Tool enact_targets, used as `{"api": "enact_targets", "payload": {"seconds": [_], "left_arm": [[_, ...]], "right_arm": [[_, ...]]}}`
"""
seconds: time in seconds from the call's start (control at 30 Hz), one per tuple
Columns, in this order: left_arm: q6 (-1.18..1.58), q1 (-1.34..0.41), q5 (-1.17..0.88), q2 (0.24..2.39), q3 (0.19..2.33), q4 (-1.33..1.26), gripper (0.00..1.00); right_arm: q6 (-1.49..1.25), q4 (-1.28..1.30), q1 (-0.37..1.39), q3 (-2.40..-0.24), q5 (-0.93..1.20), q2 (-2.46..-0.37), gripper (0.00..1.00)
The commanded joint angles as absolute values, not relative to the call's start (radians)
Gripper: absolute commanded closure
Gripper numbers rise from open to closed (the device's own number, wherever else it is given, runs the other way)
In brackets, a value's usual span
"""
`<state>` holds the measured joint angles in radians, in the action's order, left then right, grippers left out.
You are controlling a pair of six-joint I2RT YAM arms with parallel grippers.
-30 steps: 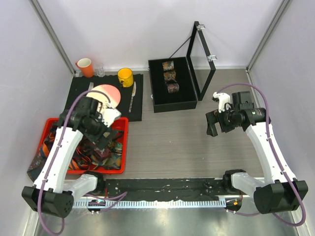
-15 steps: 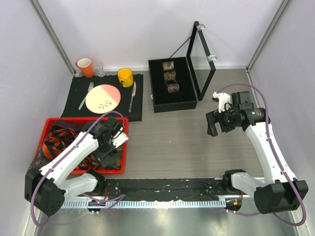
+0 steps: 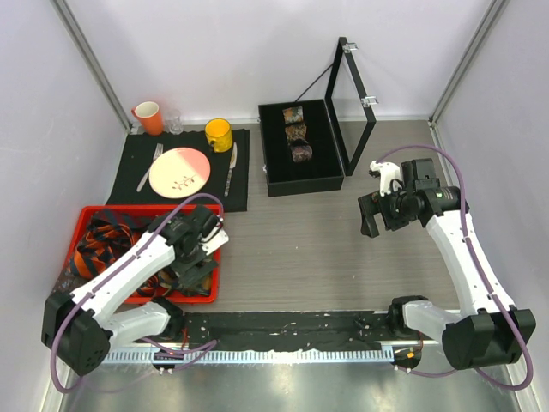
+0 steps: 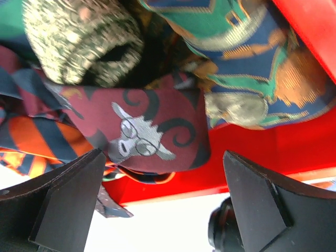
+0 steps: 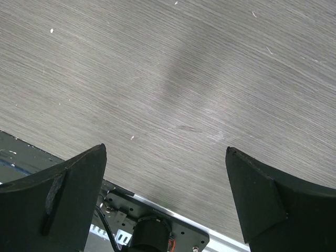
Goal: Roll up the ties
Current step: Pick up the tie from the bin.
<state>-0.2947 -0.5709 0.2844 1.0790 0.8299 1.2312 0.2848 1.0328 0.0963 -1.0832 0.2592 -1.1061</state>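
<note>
The left gripper, jaws spread wide and holding nothing, hangs low over the near right corner of a red bin. Directly between its black fingers lies a maroon tie printed with a bull in spectacles. It is flanked by a teal and navy tie and an orange-navy striped tie. Whether the fingertips touch the fabric cannot be told from the wrist view.

From above, the loose ties fill the bin in a tangled heap on the table's left side. The right gripper, also spread open and empty, hovers over the bare grey wood table, well apart from the bin.

At the far centre, three rolled ties sit in a row inside a black case, its lid standing upright. To its left, a pink and white plate, a yellow mug and cutlery rest on a black placemat. An orange cup stands just beyond it.
</note>
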Motion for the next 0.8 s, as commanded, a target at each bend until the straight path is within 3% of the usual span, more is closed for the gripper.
{"api": "enact_targets", "payload": {"seconds": [0.0, 0.23, 0.53, 0.63, 0.73, 0.77], "left_arm": [[-0.299, -0.597, 0.412, 1.098, 0.841, 1.131, 0.0], [-0.319, -0.635, 0.476, 1.098, 0.824, 1.095, 0.0], [-0.316, -0.646, 0.385, 1.138, 0.77, 1.083, 0.03], [-0.324, -0.646, 0.39, 1.131, 0.769, 1.069, 0.14], [-0.33, -0.646, 0.397, 1.121, 0.788, 1.069, 0.35], [-0.337, -0.647, 0.402, 1.112, 0.801, 1.069, 0.47]], "right_arm": [[0.276, 1.005, 0.1, -1.088, 0.238, -1.106, 0.01], [0.276, 1.005, 0.1, -1.089, 0.23, -1.114, 0.0], [0.275, 1.005, 0.101, -1.088, 0.23, -1.121, 0.0], [0.275, 1.005, 0.1, -1.088, 0.229, -1.124, 0.0], [0.275, 1.005, 0.101, -1.089, 0.227, -1.126, 0.0], [0.273, 1.005, 0.101, -1.088, 0.227, -1.126, 0.0]]}}
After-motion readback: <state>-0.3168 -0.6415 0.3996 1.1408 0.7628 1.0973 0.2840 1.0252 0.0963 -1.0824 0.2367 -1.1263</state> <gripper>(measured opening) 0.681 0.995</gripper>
